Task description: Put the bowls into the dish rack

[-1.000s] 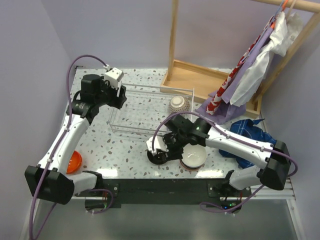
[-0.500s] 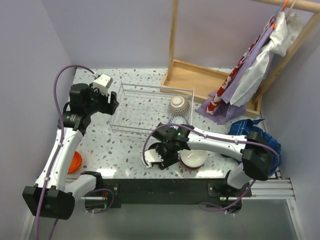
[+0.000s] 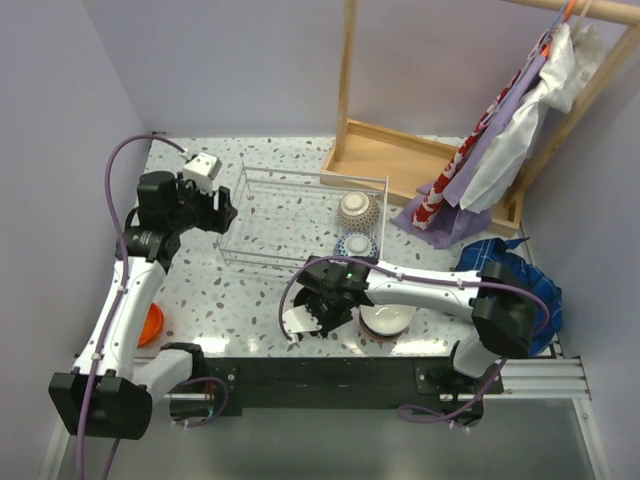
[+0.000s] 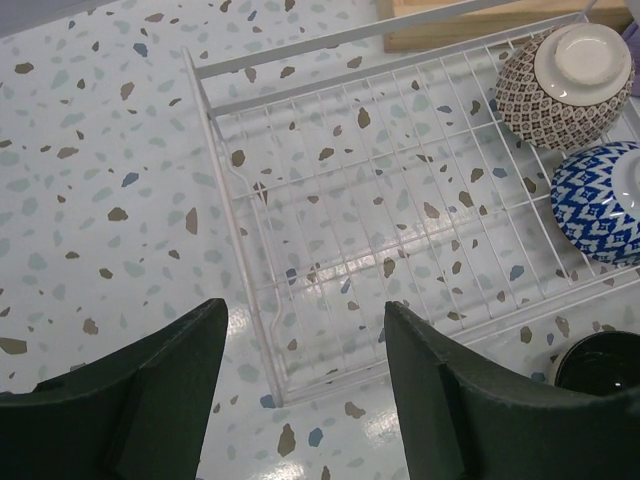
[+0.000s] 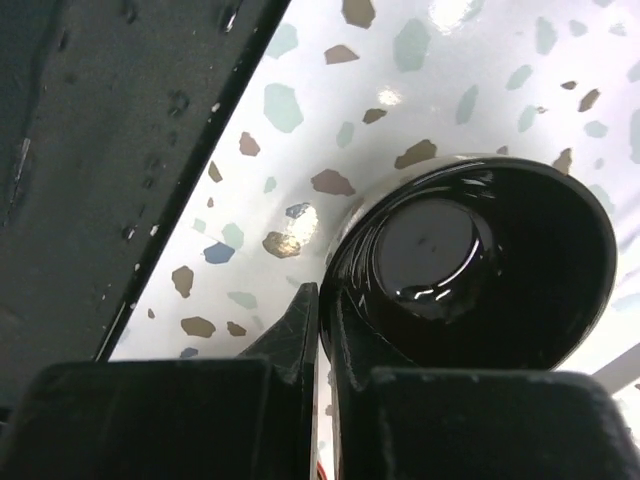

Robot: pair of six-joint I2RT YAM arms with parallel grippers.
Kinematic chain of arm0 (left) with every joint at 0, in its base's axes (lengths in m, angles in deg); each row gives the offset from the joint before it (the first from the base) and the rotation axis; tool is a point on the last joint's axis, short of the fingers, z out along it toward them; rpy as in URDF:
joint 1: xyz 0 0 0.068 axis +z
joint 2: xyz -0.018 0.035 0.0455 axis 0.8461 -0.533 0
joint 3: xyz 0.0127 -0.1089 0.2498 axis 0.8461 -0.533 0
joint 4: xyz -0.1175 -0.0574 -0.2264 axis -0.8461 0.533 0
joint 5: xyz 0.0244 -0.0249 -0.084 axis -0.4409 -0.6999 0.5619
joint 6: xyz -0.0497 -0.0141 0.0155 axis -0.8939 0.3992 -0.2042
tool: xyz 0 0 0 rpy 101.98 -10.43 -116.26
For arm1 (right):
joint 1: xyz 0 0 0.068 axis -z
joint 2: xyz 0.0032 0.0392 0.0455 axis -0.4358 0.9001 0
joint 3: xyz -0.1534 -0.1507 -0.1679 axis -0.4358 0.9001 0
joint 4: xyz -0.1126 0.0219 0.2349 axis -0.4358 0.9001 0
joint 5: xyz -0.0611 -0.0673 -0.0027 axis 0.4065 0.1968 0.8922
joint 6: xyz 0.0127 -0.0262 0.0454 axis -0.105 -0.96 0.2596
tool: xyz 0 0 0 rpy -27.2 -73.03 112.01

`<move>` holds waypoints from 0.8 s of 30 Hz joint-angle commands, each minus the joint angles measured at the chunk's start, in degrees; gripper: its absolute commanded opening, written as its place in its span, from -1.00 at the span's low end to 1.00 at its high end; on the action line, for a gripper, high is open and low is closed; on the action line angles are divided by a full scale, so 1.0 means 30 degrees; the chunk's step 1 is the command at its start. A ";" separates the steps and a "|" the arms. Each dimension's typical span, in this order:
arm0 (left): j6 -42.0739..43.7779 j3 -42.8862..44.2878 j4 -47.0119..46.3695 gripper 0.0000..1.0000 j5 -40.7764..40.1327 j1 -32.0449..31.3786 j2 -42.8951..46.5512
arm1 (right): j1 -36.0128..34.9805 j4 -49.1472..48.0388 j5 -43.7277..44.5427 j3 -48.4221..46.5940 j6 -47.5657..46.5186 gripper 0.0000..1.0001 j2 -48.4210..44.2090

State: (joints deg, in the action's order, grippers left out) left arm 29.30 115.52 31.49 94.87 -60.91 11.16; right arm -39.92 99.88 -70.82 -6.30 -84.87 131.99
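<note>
The wire dish rack (image 3: 290, 215) (image 4: 400, 190) holds two bowls at its right end, a brown-patterned bowl (image 3: 357, 210) (image 4: 565, 85) and a blue-patterned bowl (image 3: 356, 246) (image 4: 600, 200). My right gripper (image 3: 322, 305) (image 5: 325, 310) is shut on the near rim of a glossy black bowl (image 5: 470, 270) (image 4: 600, 365), one finger inside and one outside. A white bowl (image 3: 387, 320) sits just right of it. An orange bowl (image 3: 150, 323) lies at the table's left edge. My left gripper (image 3: 222, 210) (image 4: 305, 345) hangs open and empty above the rack's left end.
A wooden tray-like frame (image 3: 400, 160) stands behind the rack, with hanging clothes (image 3: 500, 140) on its right. A blue cloth (image 3: 500, 270) is bunched at the right edge. The black mounting bar (image 3: 320, 375) runs along the near edge.
My right gripper has come down to the black bowl and shut on its rim. The left arm has drawn a little to the left, still open.
</note>
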 commanded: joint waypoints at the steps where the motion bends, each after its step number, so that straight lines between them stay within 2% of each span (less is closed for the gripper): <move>1: -0.0500 0.0306 -0.0793 0.37 0.0908 0.0130 0.0360 | -0.0230 0.2180 -0.0587 -0.2725 0.1644 -1.00 -0.0308; 6: -0.0500 0.1508 -0.0705 0.36 0.1289 0.0130 -0.0284 | 0.0530 0.5234 -0.3279 -0.8956 0.4283 -1.00 -0.0135; 9: -0.0676 0.2445 -0.0706 0.34 0.1903 0.0101 -0.1016 | 0.1758 0.5737 -0.5381 -1.1015 0.6711 -1.00 0.0188; 12: -0.0881 0.3470 -0.0734 0.32 0.2139 0.0013 -0.1894 | 0.4100 0.3809 -0.7930 -1.1316 1.0897 -1.00 0.0277; 15: -0.1493 0.4699 -0.0822 0.31 0.2111 -0.0133 -0.3151 | 0.6678 0.0039 -0.9953 -1.0732 1.6627 -1.00 0.0364; 17: -0.2222 0.5082 -0.1144 0.28 0.2052 -0.0192 -0.3681 | 0.8495 -0.1812 -1.1186 -0.9887 1.9360 -1.00 0.0598; 18: -0.2838 0.5345 -0.1261 0.05 0.1762 -0.0250 -0.4148 | 0.9023 -0.4259 -1.2470 -0.9533 2.2131 -1.00 0.0686; 19: -0.3105 0.5348 -0.1755 -0.10 0.1701 -0.0280 -0.4326 | 0.9898 -0.5733 -1.3034 -0.9094 2.3637 -1.00 0.0861; 20: -0.3224 0.5406 -0.1963 -0.38 0.1613 -0.0338 -0.4560 | 1.0168 -0.7314 -1.3533 -0.8219 2.5074 -1.00 0.1008; 21: -0.3138 0.5465 -0.2110 -0.63 0.1409 -0.0513 -0.4969 | 1.0374 -1.0375 -1.3770 -0.7950 2.7785 -1.00 0.1154; 22: -0.3021 0.5552 -0.2257 -0.84 0.1146 -0.0718 -0.5176 | 1.0521 -1.1653 -1.3917 -0.7744 2.8857 -1.00 0.1678; 23: -0.2875 0.5669 -0.2229 -1.00 0.0795 -0.0952 -0.5410 | 1.0609 -1.2971 -1.3860 -0.7307 2.9999 -1.00 0.1828; 24: -0.2351 0.6018 -0.2113 -1.00 0.0531 -0.1389 -0.5963 | 1.0697 -1.6320 -1.3831 -0.6896 3.2707 -1.00 0.2062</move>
State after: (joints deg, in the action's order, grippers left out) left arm 21.98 129.86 27.99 98.91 -62.20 -3.64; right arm -7.42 83.51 -103.58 -29.73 -16.22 136.65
